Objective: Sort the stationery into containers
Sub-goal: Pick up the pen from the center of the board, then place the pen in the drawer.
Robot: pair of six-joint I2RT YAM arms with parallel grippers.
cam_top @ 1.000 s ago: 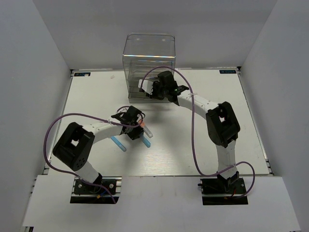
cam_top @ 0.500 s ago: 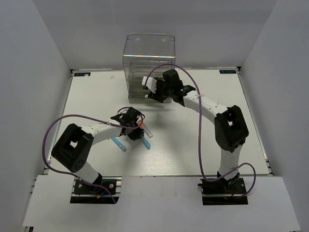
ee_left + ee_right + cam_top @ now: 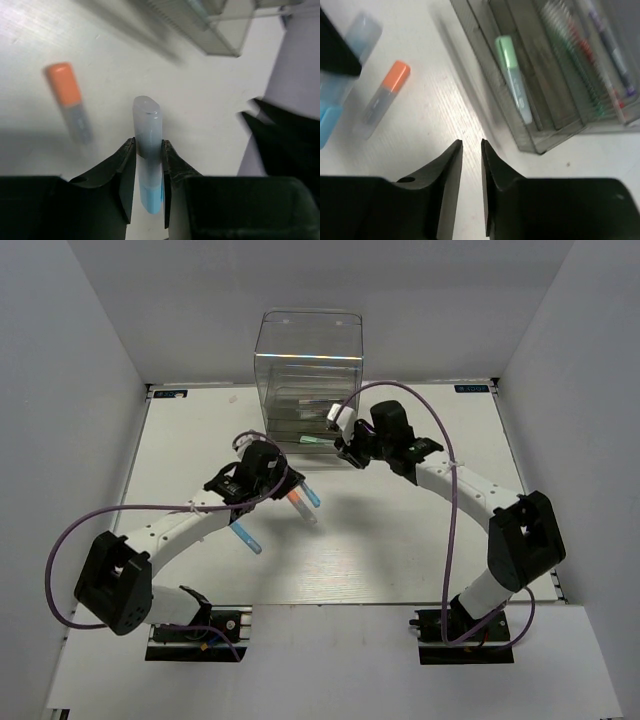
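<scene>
nearest on the table (image 3: pixel 400 550) lies a loose light-blue marker (image 3: pixel 245 537), untouched, well apart from the rest. a little farther in, the left gripper (image 3: pixel 148 145) is clamped on a second light-blue marker (image 3: pixel 146 117), both pads pressed flat on the barrel near its middle, pale barrel end jutting ahead and clear of the surface. just to its left an orange marker (image 3: pixel 70 102) rests flat on the table. these look like light, stiff plastic sticks with smooth round sides, likely to roll if nudged or swivel in a loose pinch, so a squeeze across the barrel near the middle seems the safest hold, as here. farther on, the right gripper (image 3: pixel 471 165) hovers by the pulled-out drawer (image 3: pixel 555 132), jaws a narrow slit apart with nothing between them. a mint-green marker (image 3: pixel 514 82) already lies inside that drawer, with thin pens (image 3: pixel 575 50) blurred in a drawer beyond. at the far edge stands the clear cabinet (image 3: pixel 308 350). three markers look unsorted.
</scene>
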